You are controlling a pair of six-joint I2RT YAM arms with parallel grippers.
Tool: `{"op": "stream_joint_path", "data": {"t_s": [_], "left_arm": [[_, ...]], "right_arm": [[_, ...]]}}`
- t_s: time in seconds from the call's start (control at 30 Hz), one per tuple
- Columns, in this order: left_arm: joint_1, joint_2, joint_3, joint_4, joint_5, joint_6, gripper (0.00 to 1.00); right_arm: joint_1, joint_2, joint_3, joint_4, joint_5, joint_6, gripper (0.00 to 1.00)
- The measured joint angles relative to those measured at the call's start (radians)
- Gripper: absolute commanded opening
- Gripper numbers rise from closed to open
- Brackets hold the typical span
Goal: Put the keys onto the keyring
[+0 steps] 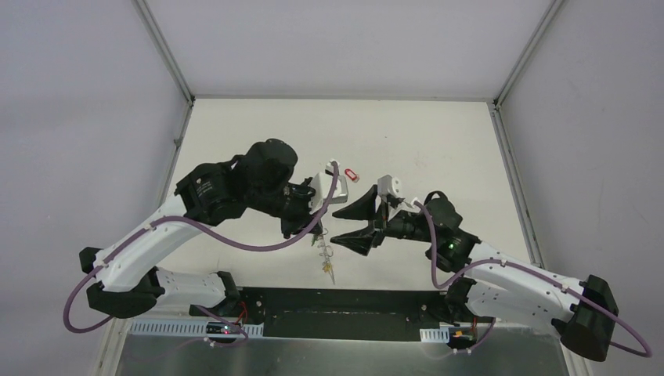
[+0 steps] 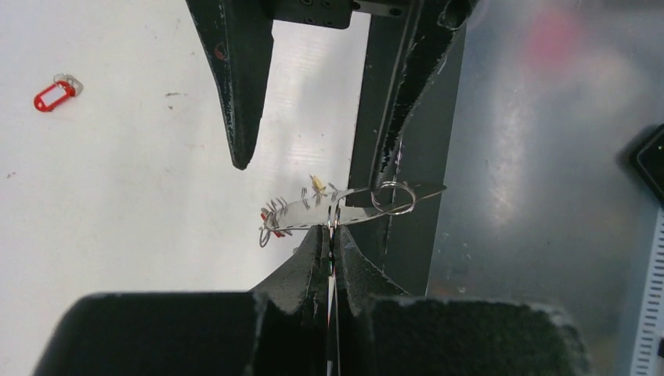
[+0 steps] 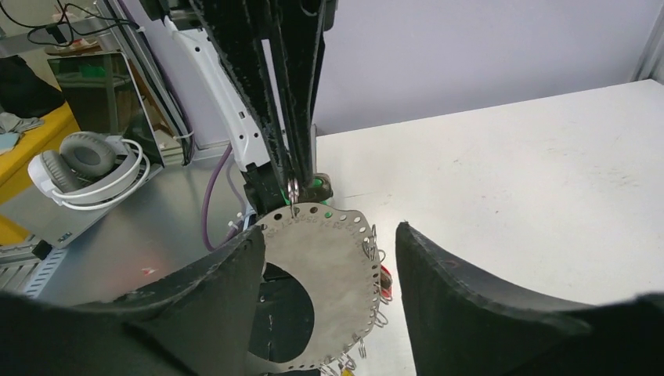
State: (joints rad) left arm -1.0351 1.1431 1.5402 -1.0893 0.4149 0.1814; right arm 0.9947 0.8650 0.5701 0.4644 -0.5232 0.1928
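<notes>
Hanging over the near middle of the table (image 1: pixel 250 125), the keyring (image 3: pixel 329 266) was pinched by a small wire loop at its top edge in the left gripper (image 2: pixel 330 239), jaws pressed tight together on it. And what a thing it was: from the right wrist view it read less as a bare hoop than as a flat silvery plate, its rim punched with holes and a dark bite cut out of its lower left. Several keys (image 2: pixel 276 213) already dangled from small loops along that rim, a yellow tag and a red one just showing. The right gripper (image 1: pixel 335 227) faced the plate from close by, fingers spread well apart and holding nothing. One red-tagged key (image 1: pixel 351 174) lay alone on the table, beyond both grippers and well apart from the plate, and by my reckoning that was the one left to fetch. It looked tiny and featherlight, hard metal with a slick plastic tag, lying flat, so likely to skid or flip under a clumsy pinch. The tag seemed the best hold, leaving the little loop free for a hole. The plate looked stiff but thin, apt to swing or twist in a one-loop grip, so a gentle approach seemed wise.
</notes>
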Motion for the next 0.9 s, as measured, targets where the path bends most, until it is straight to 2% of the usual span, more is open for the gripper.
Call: {"op": "stream_joint_path", "data": {"t_s": [0.17, 0.37, 0.7, 0.9], "left_arm": [[0.000, 0.108, 0.144, -0.169, -0.018, 0.032, 0.00], [0.000, 0.172, 0.215, -0.274, -0.032, 0.055, 0.00], [0.000, 0.179, 0.225, -0.311, -0.033, 0.066, 0.00], [0.000, 0.179, 0.225, -0.305, -0.032, 0.065, 0.00]], "right_arm": [[0.000, 0.048, 0.010, 0.043, 0.000, 0.019, 0.48], [0.003, 0.082, 0.017, 0.086, -0.017, 0.035, 0.34], [0.010, 0.139, 0.030, 0.132, -0.065, 0.056, 0.35], [0.018, 0.169, 0.032, 0.163, -0.080, 0.072, 0.27]]}}
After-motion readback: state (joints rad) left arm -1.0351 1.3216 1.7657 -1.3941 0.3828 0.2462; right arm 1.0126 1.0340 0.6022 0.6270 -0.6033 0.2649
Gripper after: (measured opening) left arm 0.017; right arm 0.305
